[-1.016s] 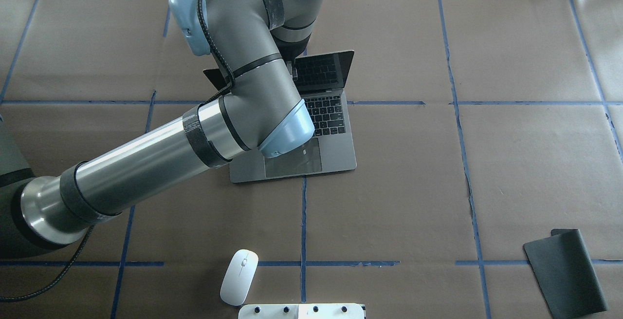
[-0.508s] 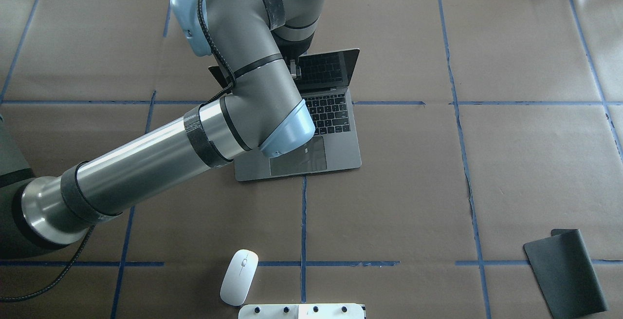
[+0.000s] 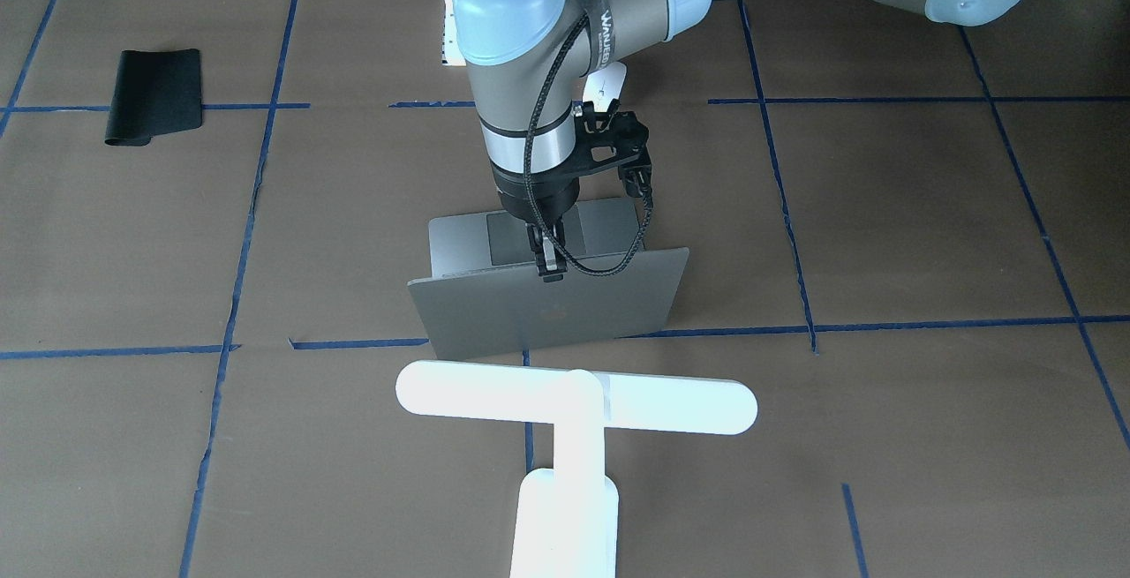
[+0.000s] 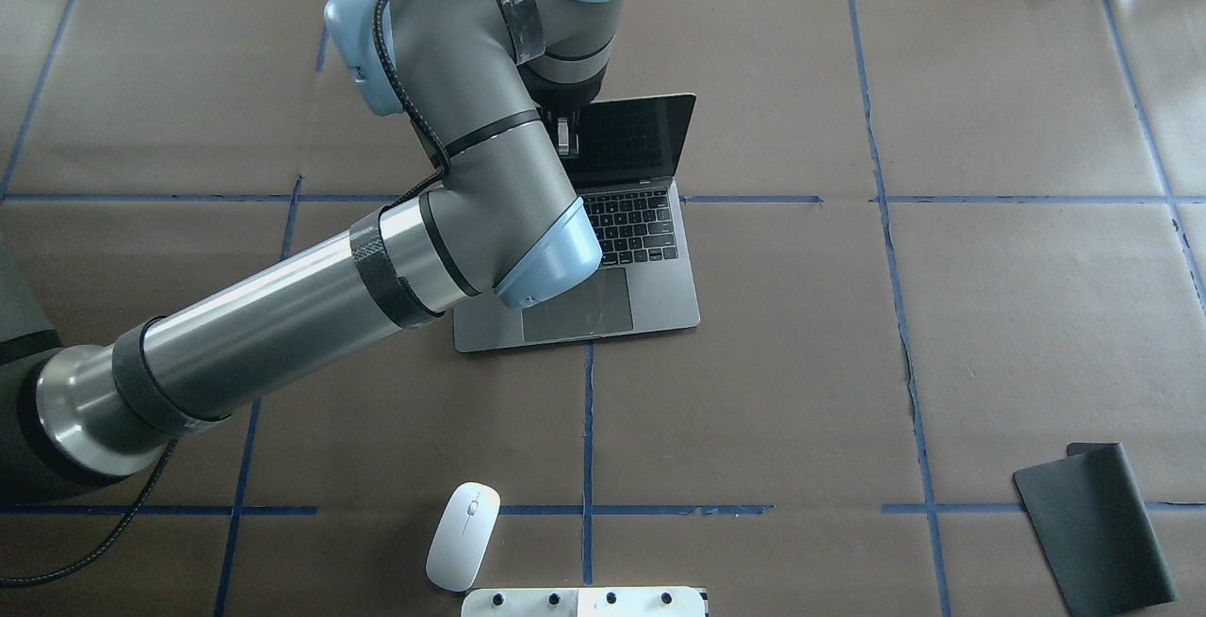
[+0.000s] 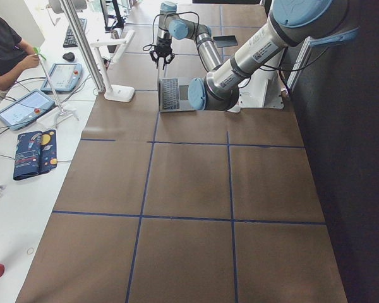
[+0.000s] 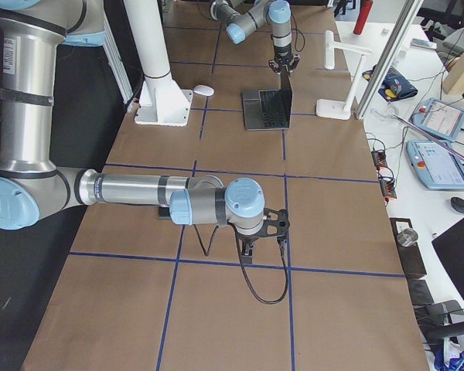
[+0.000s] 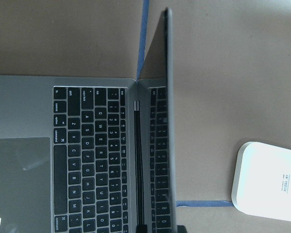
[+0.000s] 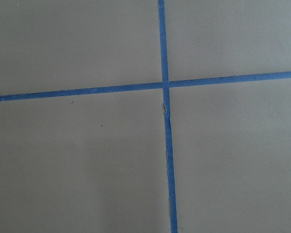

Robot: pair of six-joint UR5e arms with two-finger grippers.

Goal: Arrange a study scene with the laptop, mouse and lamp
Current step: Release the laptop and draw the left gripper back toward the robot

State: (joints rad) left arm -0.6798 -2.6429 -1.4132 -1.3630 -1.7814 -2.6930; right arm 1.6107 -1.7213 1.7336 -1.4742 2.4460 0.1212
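Laptop (image 3: 547, 313) stands open, lid edge loose between the left fingers (image 3: 548, 262); opening looks done, so next: fetch the mouse (image 4: 463, 536) beyond its trackpad.

The brown paper-covered counter (image 8: 77, 165) filled the whole frame. 2 strips of blue tape crossed on it, a little above and right of the centre. The vertical strip (image 8: 170, 184) ran from the top edge to the bottom edge, drifting slightly rightward as it went down. The horizontal strip (image 8: 77, 92) rose gently from the left edge to the right edge. Just below the crossing (image 8: 164, 83), the vertical strip had a small ragged nick (image 8: 166, 110). 2 tiny dark specks (image 8: 72, 102) sat in the lower left quarter, near the horizontal strip.
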